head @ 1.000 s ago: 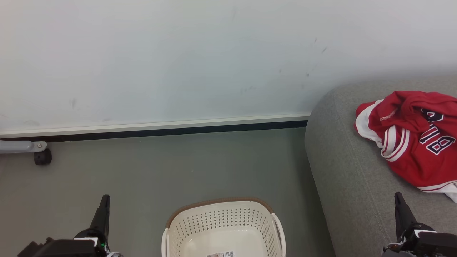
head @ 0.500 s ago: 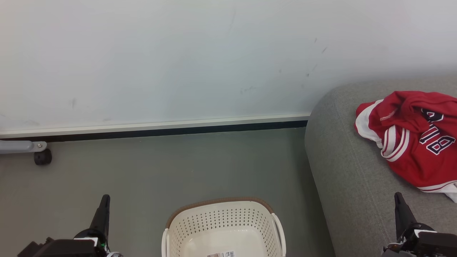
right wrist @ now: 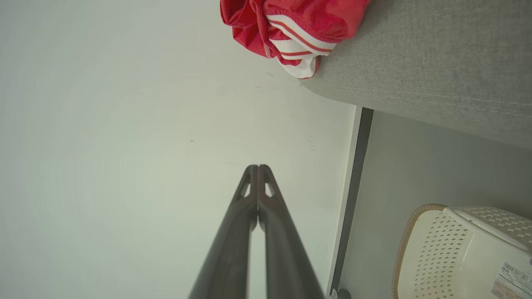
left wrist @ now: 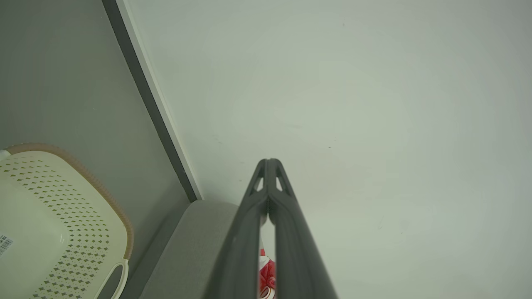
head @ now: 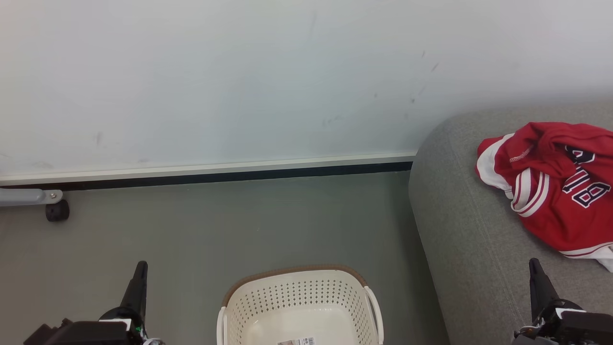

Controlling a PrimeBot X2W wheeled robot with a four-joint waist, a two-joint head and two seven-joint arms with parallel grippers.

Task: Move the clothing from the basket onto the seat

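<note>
The red clothing (head: 550, 187) lies bunched at the right edge of the frame, resting on the grey sofa (head: 459, 239). The basket (head: 292, 270), at bottom centre, holds nothing but a label (head: 297, 341) on its floor (so the job looks unfinished). The left gripper (head: 140, 268), lower left, and the right gripper (head: 534, 266), lower right, both have their jaws pressed together and empty. A good finish, I judge, is the clothing in the basket, with the arms clear of the cloth.

The left hand (left wrist: 268, 165) points at the pale wall (left wrist: 353, 104), tips pressed together (a red sliver of clothing (left wrist: 267, 276) shows between its fingers), with the basket (left wrist: 75, 232) on the floor (left wrist: 62, 83) beside the grey seat (left wrist: 195, 245).
</note>
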